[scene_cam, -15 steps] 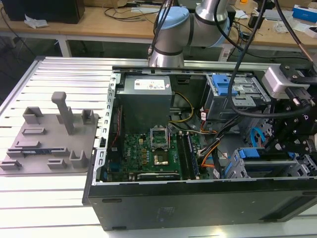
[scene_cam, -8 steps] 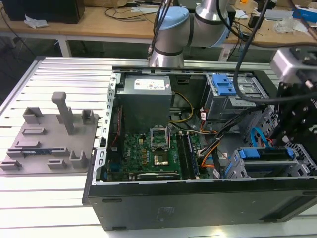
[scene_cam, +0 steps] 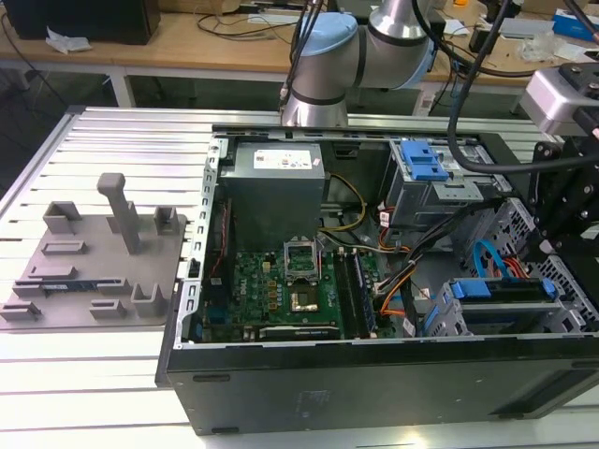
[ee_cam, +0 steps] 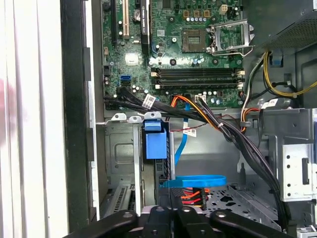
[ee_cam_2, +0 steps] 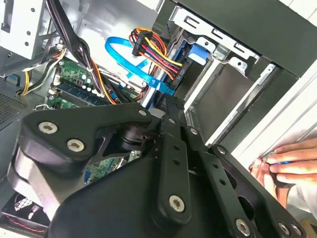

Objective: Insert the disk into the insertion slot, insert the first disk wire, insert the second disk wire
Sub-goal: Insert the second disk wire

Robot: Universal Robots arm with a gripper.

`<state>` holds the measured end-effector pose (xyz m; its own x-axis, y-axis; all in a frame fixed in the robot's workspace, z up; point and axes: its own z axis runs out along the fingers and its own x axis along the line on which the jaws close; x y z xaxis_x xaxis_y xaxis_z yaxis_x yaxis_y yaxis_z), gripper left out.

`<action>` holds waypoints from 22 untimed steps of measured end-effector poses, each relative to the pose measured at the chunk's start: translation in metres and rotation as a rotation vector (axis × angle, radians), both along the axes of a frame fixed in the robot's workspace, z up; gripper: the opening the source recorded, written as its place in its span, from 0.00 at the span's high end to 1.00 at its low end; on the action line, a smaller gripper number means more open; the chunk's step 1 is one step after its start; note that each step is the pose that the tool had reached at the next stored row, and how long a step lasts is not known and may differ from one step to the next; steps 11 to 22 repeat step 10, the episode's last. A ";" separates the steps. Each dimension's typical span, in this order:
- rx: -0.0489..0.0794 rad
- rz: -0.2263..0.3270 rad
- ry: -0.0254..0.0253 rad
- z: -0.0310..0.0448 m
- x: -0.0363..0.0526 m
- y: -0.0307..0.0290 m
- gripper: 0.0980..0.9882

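On a slatted metal bench, a grey fixture plate (scene_cam: 94, 267) with upright pegs lies at the exterior view's left, just beside an open black computer case (scene_cam: 374, 383) lying on its side. Inside the case, a grey power supply (scene_cam: 276, 178) sits above the green motherboard (scene_cam: 281, 281). The robot arm (scene_cam: 356, 47) reaches in from behind the case. Further toward the exterior view's right stands a tall grey cage with a blue latch (scene_cam: 426, 164). Below it, bundled black, orange and yellow wires (scene_cam: 398, 281) cross the floor of the case.

At the near corner on the exterior view's right, the disk (scene_cam: 496, 301) in its bright blue caddy sits inside the insertion slot (scene_cam: 440, 313), the grey perforated bay against the case wall. In the first wrist view the caddy's blue tab (ee_cam: 156, 144) stands at the mouth of that bay. The black gripper (ee_cam: 172, 198) hangs directly over the disk's end. Its fingers are drawn nearly together at the end of a looped blue flat cable (ee_cam: 198, 181), beside a red and orange wire bundle (ee_cam: 193, 194). Whether they actually pinch the cable's plug cannot be told. In the second wrist view a person's hands hold a small dark and blue thing over the bench, out past the case.
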<state>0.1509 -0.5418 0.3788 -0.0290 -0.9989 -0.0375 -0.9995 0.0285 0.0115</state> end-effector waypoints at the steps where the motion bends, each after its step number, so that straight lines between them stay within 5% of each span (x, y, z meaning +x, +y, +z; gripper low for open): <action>1: 0.000 0.000 0.0000 0.0000 0.0000 0.0000 0.99; 22: 0.000 0.000 0.0000 0.0000 0.0000 0.0000 0.99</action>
